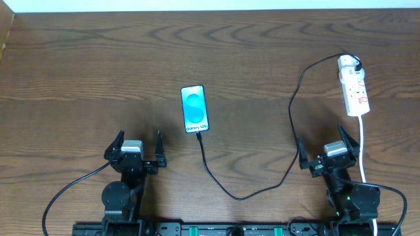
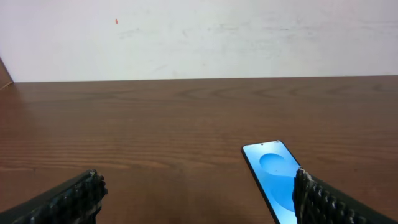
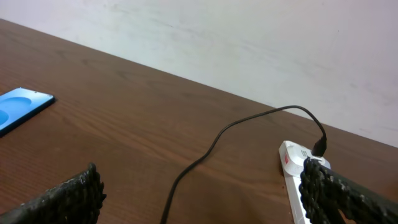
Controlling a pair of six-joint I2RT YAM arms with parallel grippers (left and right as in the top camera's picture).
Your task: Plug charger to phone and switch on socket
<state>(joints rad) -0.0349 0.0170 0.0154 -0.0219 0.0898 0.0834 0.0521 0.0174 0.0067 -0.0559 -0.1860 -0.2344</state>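
The phone (image 1: pixel 195 109) lies flat at the table's middle, blue screen lit with "Galaxy" text; it also shows in the left wrist view (image 2: pixel 272 177) and the right wrist view (image 3: pixel 18 107). The charger (image 1: pixel 292 105), a thin black cable, runs from the phone's near end in a loop to a black plug in the far end of the socket (image 1: pixel 353 88), a white power strip at the right; the cable (image 3: pixel 211 146) and the socket (image 3: pixel 293 162) show in the right wrist view. My left gripper (image 1: pixel 135 149) is open and empty, near-left of the phone. My right gripper (image 1: pixel 330 152) is open and empty, near the socket.
The socket's white cord (image 1: pixel 362 147) runs toward the near edge beside my right arm. A pale wall (image 2: pixel 199 37) stands behind the table's far edge.
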